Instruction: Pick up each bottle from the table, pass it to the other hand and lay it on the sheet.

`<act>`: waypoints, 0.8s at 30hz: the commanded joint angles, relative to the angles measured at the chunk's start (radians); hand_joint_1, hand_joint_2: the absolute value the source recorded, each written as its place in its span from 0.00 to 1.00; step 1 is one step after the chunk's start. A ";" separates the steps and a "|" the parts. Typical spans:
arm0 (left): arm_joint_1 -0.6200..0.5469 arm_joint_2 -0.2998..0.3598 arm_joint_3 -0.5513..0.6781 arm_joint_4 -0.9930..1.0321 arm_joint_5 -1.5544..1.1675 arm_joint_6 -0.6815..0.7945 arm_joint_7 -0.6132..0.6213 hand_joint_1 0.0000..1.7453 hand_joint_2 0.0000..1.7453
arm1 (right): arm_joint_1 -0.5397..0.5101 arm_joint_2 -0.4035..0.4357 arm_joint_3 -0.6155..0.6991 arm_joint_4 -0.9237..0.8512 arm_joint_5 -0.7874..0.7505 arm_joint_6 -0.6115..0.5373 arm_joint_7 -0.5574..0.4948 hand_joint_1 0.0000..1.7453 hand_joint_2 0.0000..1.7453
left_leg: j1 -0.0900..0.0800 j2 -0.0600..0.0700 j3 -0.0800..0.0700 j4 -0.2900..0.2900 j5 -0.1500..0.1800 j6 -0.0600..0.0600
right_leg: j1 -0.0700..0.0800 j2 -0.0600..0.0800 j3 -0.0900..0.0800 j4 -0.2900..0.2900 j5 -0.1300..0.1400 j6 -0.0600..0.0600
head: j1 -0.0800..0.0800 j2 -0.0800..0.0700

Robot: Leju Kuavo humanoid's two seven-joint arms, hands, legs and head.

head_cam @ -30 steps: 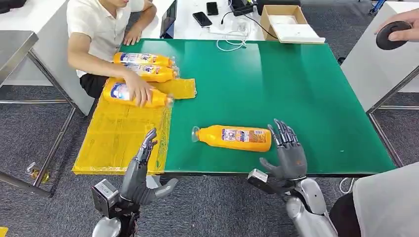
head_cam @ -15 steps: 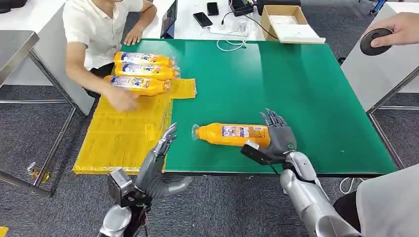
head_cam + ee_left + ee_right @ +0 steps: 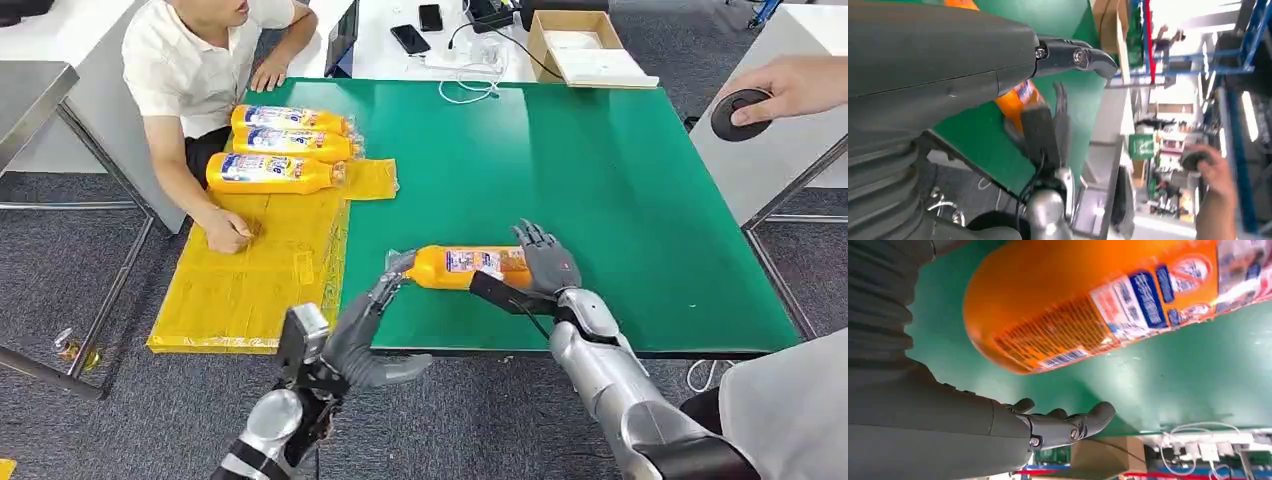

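In the head view the right hand [image 3: 553,268] is open at the base of the bottle [image 3: 465,266] lying on the green worktop [image 3: 620,190]. The left hand [image 3: 372,322] reaches toward its cap with fingers spread. The right wrist view shows that hand's fingers [image 3: 1068,425] extended beside the bottle's base, contact unclear.

Bottle [image 3: 470,267]: glossy orange plastic, smooth, with a shiny printed label. Same finish on the three bottles [image 3: 280,146] lying on the sheet. Sheet [image 3: 250,270]: thin yellow plastic film, creased, slightly shiny. Table [image 3: 600,170] top: matt green, smooth, faint sheen under the lights. Right hand [image 3: 548,268] and left hand [image 3: 372,318]: dark grey matt plastic fingers, ribbed grey cover at the wrist; forearms are brushed silver metal. Floor [image 3: 90,290]: grey carpet, rough weave. Box [image 3: 580,45]: plain brown cardboard.
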 commanded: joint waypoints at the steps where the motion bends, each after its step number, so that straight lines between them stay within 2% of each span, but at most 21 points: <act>1: -0.116 -0.008 -0.087 0.133 0.024 -0.008 0.000 0.00 1.00 | -0.099 0.044 0.034 0.134 -0.002 0.039 0.018 0.00 1.00 | 0.000 0.003 0.004 0.000 -0.002 -0.002 | 0.000 0.002 0.002 0.001 -0.001 -0.003 | 0.000 0.000; 15: -0.167 0.008 -0.135 0.127 0.078 -0.047 0.009 0.00 1.00 | -0.092 0.057 0.051 0.173 0.003 0.148 0.038 0.00 1.00 | 0.000 0.000 0.002 0.000 0.000 -0.001 | 0.000 0.000 0.001 0.000 0.000 -0.001 | 0.000 0.000; 16: -0.172 0.007 -0.136 0.130 0.079 -0.046 0.009 0.00 1.00 | -0.093 0.056 0.047 0.175 -0.001 0.159 0.040 0.45 1.00 | 0.000 0.001 0.004 0.000 -0.001 -0.001 | 0.000 0.000 0.003 0.000 -0.001 -0.002 | 0.000 0.000; 17: -0.176 0.005 -0.136 0.136 0.079 -0.043 0.009 0.00 1.00 | -0.094 0.055 0.047 0.180 -0.002 0.170 0.043 0.83 1.00 | 0.000 0.001 0.003 0.000 -0.001 -0.001 | 0.001 0.000 0.002 0.000 0.000 -0.001 | 0.000 0.000; 18: -0.181 0.004 -0.138 0.137 0.078 -0.042 0.009 0.00 1.00 | -0.091 0.053 0.047 0.182 -0.002 0.183 0.047 0.88 1.00 | 0.000 0.001 0.002 0.000 0.000 -0.001 | 0.000 0.000 0.001 0.000 0.000 -0.001 | 0.000 0.000; 21: -0.181 0.009 -0.138 0.125 0.086 -0.047 0.007 0.00 1.00 | -0.082 0.046 0.051 0.190 0.006 0.228 0.089 0.88 1.00 | 0.000 0.000 0.003 0.000 0.000 -0.001 | 0.001 -0.001 0.002 0.000 0.000 -0.001 | 0.000 0.000; 22: -0.178 0.011 -0.138 0.117 0.086 -0.044 0.007 0.00 1.00 | -0.076 0.042 0.043 0.191 0.000 0.235 0.101 0.84 1.00 | 0.001 0.000 0.005 0.000 -0.001 -0.002 | 0.001 -0.001 0.004 0.000 -0.001 -0.002 | 0.000 0.000; 24: -0.166 0.009 -0.127 0.097 0.068 -0.004 -0.011 0.00 1.00 | -0.063 0.028 0.046 0.192 0.008 0.234 0.115 0.89 1.00 | 0.001 -0.001 0.004 -0.001 -0.001 -0.001 | 0.001 -0.002 0.004 -0.001 -0.001 -0.001 | 0.000 0.000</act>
